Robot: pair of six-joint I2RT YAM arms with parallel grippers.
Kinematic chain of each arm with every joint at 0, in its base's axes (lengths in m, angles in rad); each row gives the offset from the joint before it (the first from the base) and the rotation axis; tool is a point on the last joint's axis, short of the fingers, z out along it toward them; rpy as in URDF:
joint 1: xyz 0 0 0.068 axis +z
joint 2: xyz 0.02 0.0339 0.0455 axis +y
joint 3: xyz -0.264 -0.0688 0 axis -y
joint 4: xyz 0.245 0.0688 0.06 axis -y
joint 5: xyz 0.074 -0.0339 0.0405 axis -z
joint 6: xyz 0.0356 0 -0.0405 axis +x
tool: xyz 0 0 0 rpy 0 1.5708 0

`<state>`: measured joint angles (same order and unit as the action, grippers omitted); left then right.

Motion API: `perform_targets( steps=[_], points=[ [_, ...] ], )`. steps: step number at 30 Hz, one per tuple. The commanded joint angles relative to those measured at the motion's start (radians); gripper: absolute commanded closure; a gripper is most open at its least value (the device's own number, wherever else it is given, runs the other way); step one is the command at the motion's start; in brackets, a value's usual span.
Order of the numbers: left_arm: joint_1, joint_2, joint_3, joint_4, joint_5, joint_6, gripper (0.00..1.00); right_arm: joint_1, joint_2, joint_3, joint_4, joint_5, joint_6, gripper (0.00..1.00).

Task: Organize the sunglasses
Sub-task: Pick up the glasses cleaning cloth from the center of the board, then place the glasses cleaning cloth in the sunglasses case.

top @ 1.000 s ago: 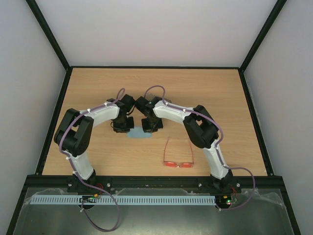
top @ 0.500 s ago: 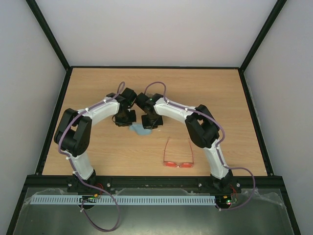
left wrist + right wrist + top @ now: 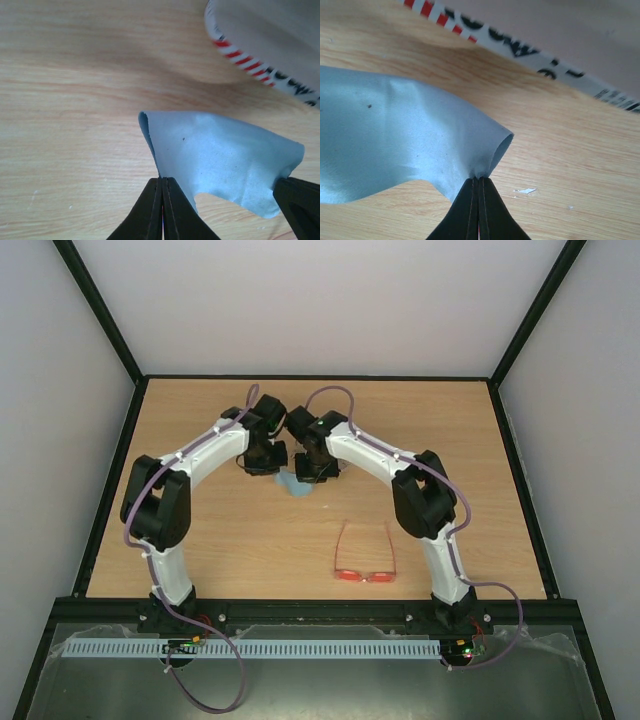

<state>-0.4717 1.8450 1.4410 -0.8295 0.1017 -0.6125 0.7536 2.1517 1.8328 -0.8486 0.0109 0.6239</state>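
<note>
The table point(image 3: 200, 540) is pale wood-grain board, smooth with a dull satin sheen, and the light-blue cloth point(image 3: 220, 160) in the middle of both wrist views is fine, soft fabric, matt and smooth save for gentle folds. The left tool point(image 3: 162, 192) and right tool point(image 3: 478, 192) look like matt black plastic, and the case point(image 3: 260, 30) at the upper right of the left wrist view has a smooth printed skin. The sunglasses point(image 3: 365, 576), lower centre of the top view, have see-through red lenses on a thin frame of unclear material.
</note>
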Motion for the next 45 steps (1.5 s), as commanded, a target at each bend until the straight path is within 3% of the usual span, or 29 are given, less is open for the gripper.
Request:
perform_targets(
  steps=[1, 12, 21, 45],
  points=[
    [0.008, 0.072, 0.126, -0.087, 0.024, 0.026, 0.98, -0.031, -0.04, 0.067, -0.102, 0.012, -0.018, 0.99],
    [0.045, 0.267, 0.524, -0.224, 0.101, 0.071, 0.98, -0.106, -0.036, 0.19, -0.16, 0.002, -0.033, 0.99],
    [0.051, 0.427, 0.738, -0.239, 0.194, 0.085, 0.98, -0.183, 0.03, 0.265, -0.163, -0.021, -0.052, 0.99],
    [0.092, 0.575, 0.816, -0.226, 0.246, 0.079, 0.98, -0.211, 0.109, 0.237, -0.128, -0.058, -0.059, 0.99]
  ],
)
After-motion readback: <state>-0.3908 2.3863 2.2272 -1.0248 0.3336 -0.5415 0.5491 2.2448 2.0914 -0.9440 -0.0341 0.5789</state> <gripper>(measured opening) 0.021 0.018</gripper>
